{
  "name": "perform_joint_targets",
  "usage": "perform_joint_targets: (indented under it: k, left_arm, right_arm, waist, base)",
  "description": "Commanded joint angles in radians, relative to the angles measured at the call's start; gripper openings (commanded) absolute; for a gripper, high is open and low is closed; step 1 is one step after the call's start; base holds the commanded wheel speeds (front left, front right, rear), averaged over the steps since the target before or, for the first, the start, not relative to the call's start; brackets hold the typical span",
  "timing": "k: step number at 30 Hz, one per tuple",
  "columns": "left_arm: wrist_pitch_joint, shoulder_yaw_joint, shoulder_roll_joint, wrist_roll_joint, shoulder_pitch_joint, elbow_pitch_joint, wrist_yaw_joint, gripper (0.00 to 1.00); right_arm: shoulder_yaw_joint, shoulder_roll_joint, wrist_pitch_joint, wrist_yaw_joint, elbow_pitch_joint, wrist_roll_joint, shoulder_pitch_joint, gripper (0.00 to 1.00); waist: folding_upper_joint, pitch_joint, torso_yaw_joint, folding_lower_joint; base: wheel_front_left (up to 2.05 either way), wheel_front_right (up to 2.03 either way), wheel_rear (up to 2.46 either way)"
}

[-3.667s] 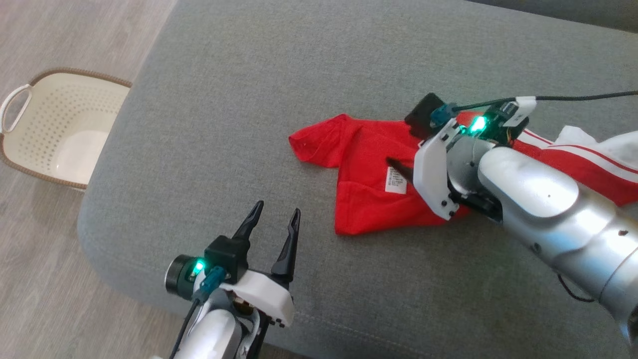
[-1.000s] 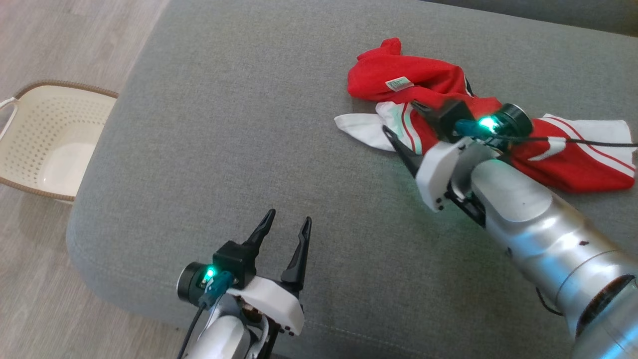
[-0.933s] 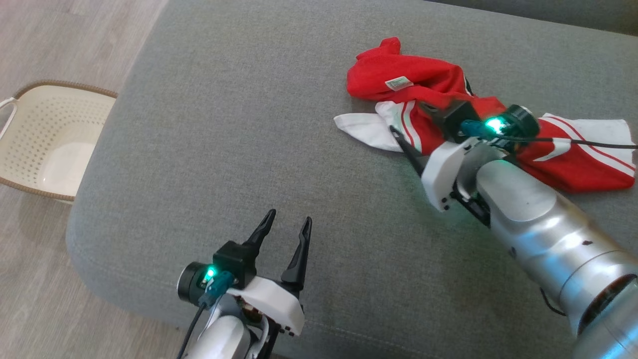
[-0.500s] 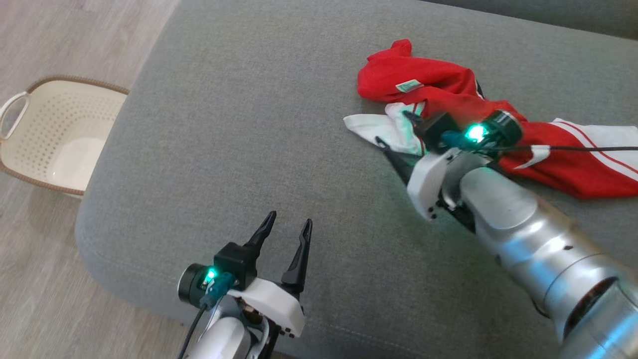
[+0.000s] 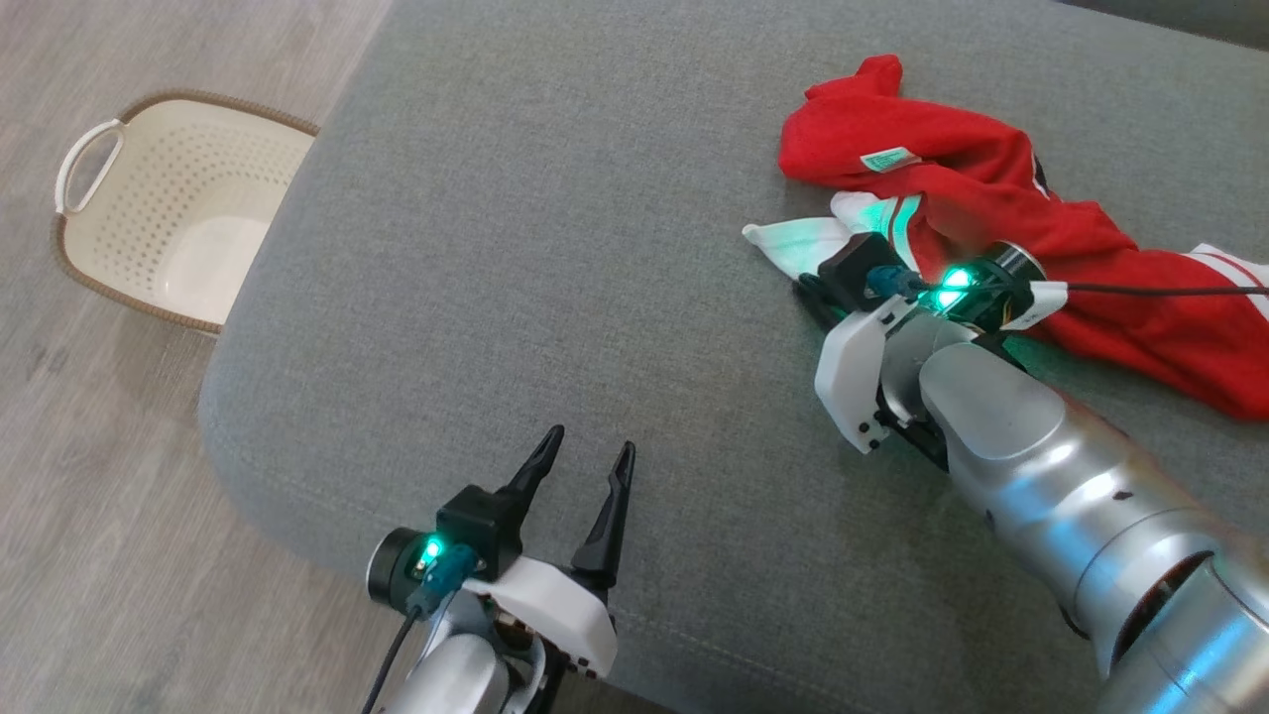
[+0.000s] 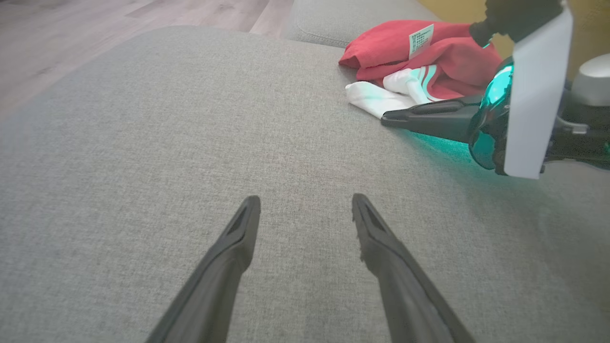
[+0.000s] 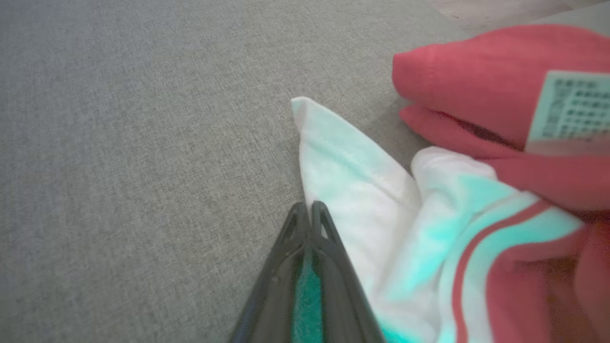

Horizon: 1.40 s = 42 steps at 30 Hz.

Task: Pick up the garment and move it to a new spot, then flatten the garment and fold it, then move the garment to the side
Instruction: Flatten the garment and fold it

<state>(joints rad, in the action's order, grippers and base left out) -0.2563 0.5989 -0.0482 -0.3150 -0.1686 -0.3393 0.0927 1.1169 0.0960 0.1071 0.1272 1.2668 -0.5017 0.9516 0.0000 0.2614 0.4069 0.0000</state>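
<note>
Red mesh garment with white trim: crumpled, upper right of the head view, on the grey cushion. Right gripper: fingers together at its white edge; whether cloth is caught, cannot tell. Left gripper: fingers apart, empty, lower centre. Judged outstanding: flattening, folding, moving aside.

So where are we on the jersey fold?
Done: nothing visibly finished; the garment lies bunched on the grey cushion. In hand: the right gripper has its jaws closed at the white sleeve edge, apparently pinching it; the left gripper sits open, off the cloth. Left: flatten, fold, move it aside.
</note>
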Motion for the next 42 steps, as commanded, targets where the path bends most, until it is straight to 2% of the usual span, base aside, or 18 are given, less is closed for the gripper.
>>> perform_joint_targets:
  k: [1,9,18,19,20,21,24,28,29,34,37,42]
  left_arm:
    - [-0.006,-0.034,-0.002,-0.012,-0.029,0.029,0.008,1.0]
    - [-0.006,-0.052,-0.002,-0.009,-0.026,0.026,0.009,1.0]
    - [-0.006,-0.063,-0.002,0.004,-0.017,0.026,0.007,1.0]
    - [-0.006,-0.067,-0.002,0.008,-0.015,0.027,0.008,1.0]
    - [-0.006,-0.073,-0.002,0.012,-0.012,0.028,0.01,1.0]
    - [-0.006,-0.081,-0.002,0.019,-0.008,0.03,0.013,1.0]
    - [-0.006,-0.109,-0.002,0.041,0.005,0.034,0.024,1.0]
    - [-0.006,-0.159,-0.002,0.071,0.021,0.044,0.042,1.0]
    - [-0.006,-0.159,-0.002,0.071,0.021,0.044,0.042,1.0]
    - [-0.006,-0.231,-0.002,0.108,0.048,0.053,0.055,1.0]
    - [-0.006,-0.274,-0.002,0.13,0.068,0.058,0.058,1.0]
    - [-0.006,-0.337,-0.002,0.158,0.103,0.067,0.061,1.0]
  right_arm:
    - [-0.012,-0.013,0.007,0.003,0.0,-0.006,0.004,0.0]
    - [-0.073,0.018,0.128,0.003,0.009,0.009,0.093,0.0]
    - [-0.158,0.027,0.154,0.003,-0.057,0.0,0.124,0.0]
    - [-0.189,0.035,0.154,0.003,-0.084,0.0,0.123,0.43]
    - [-0.221,0.042,0.154,0.003,-0.112,0.004,0.115,0.97]
    - [-0.264,0.05,0.154,0.003,-0.143,0.007,0.104,1.0]
    - [-0.436,0.08,0.154,0.003,-0.25,0.042,0.043,1.0]
    - [-0.711,0.093,0.154,0.003,-0.427,0.163,-0.117,1.0]
    - [-0.711,0.093,0.154,0.003,-0.427,0.163,-0.117,1.0]
    - [-0.989,0.03,0.155,0.003,-0.627,0.321,-0.359,1.0]
    - [-1.079,-0.007,0.155,0.003,-0.716,0.385,-0.472,1.0]
    - [-1.138,-0.037,0.155,0.003,-0.799,0.427,-0.616,1.0]
  waist:
    - [0.0,0.004,0.0,0.0]
    - [0.0,-0.02,-0.066,0.0]
    - [0.0,-0.061,-0.14,0.0]
    - [0.0,-0.066,-0.148,0.0]
    - [0.0,-0.072,-0.157,0.0]
    - [0.0,-0.078,-0.167,0.0]
    - [0.0,-0.095,-0.201,0.0]
    - [0.0,-0.113,-0.247,0.0]
    - [0.0,-0.113,-0.247,0.0]
    - [0.0,-0.135,-0.304,0.0]
    - [0.0,-0.146,-0.333,0.0]
    - [0.0,-0.168,-0.368,0.0]
  base:
    - [0.0,0.0,0.0]
    - [0.0,0.0,0.0]
    - [0.0,0.0,0.0]
    - [0.0,0.0,0.0]
    - [0.0,0.0,0.0]
    - [0.0,0.0,0.0]
    - [0.0,0.0,0.0]
    - [0.0,0.0,0.0]
    - [0.0,0.0,0.0]
    - [0.0,0.0,0.0]
    - [0.0,0.0,0.0]
    - [0.0,0.0,0.0]
